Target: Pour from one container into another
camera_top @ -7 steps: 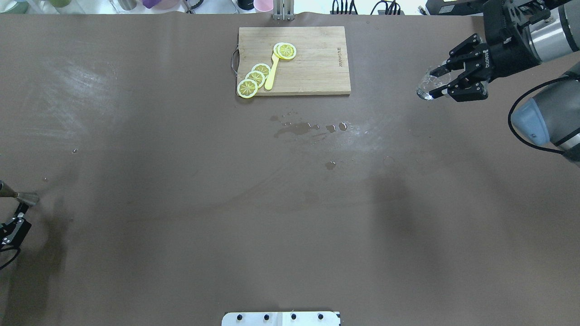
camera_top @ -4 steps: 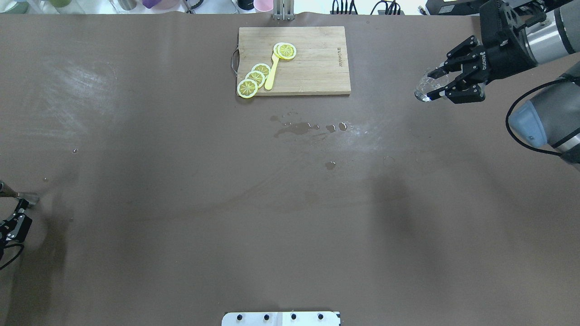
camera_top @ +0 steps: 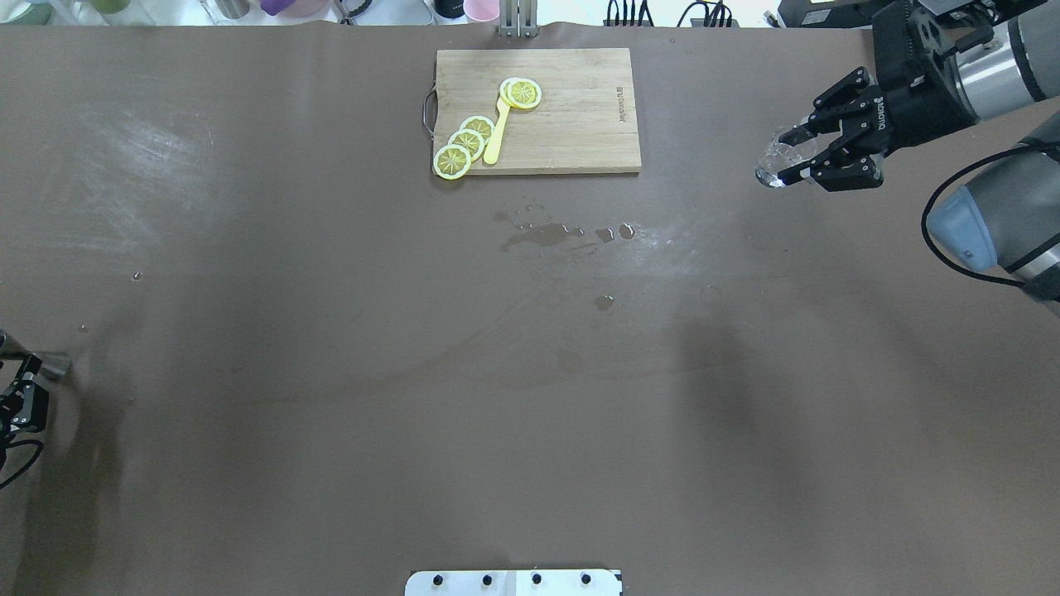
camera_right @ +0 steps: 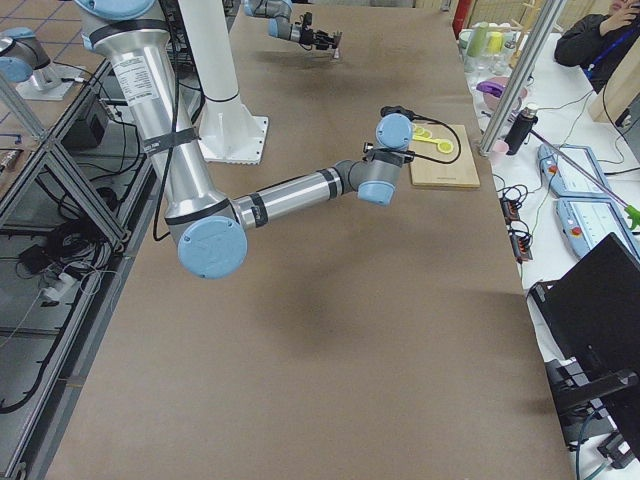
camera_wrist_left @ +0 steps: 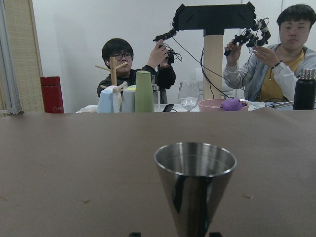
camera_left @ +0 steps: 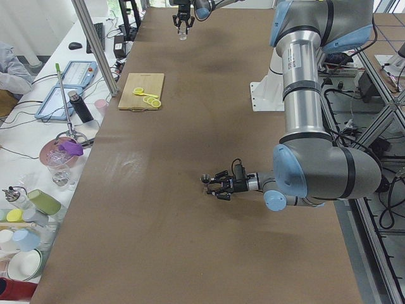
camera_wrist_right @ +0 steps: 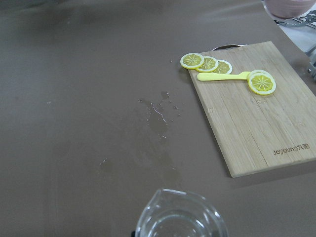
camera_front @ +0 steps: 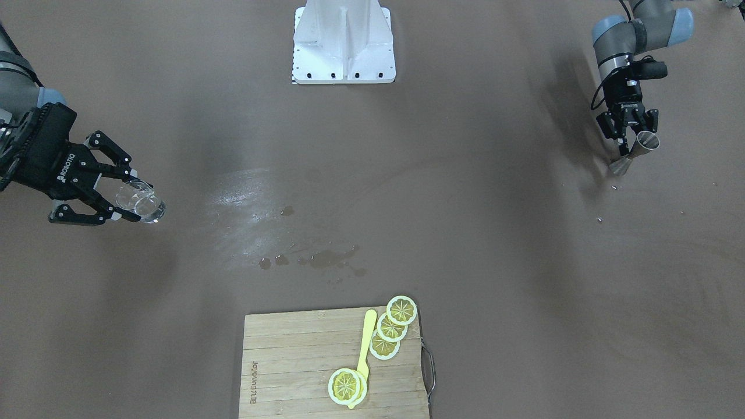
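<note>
The right end effector (camera_top: 788, 157) is clenched on a clear glass (camera_top: 775, 160), carried clear of the worktop (camera_top: 331, 331) at its far right corner, out beyond the board (camera_top: 571, 124). In the right wrist view the glass's mouth (camera_wrist_right: 180, 217) faces up toward the camera, and whether it holds any liquid is hard to tell. The left end effector (camera_front: 626, 143) has its part-open fingers around a metal cup's narrow middle, not yet gripping it, at the worktop's opposite end and closer to the robot's base. In the left wrist view the cup (camera_wrist_left: 195, 182) looks upright, mouth open.

So the two vessels lie almost the full length of the worktop apart, on a diagonal: from the glass, the cup lies toward the robot's left and back toward the base. Neither arm has the other's vessel in reach as they hang; pouring likely needs both brought toward the middle, near the wet patches (camera_top: 546, 234) just in front of the board.
</note>
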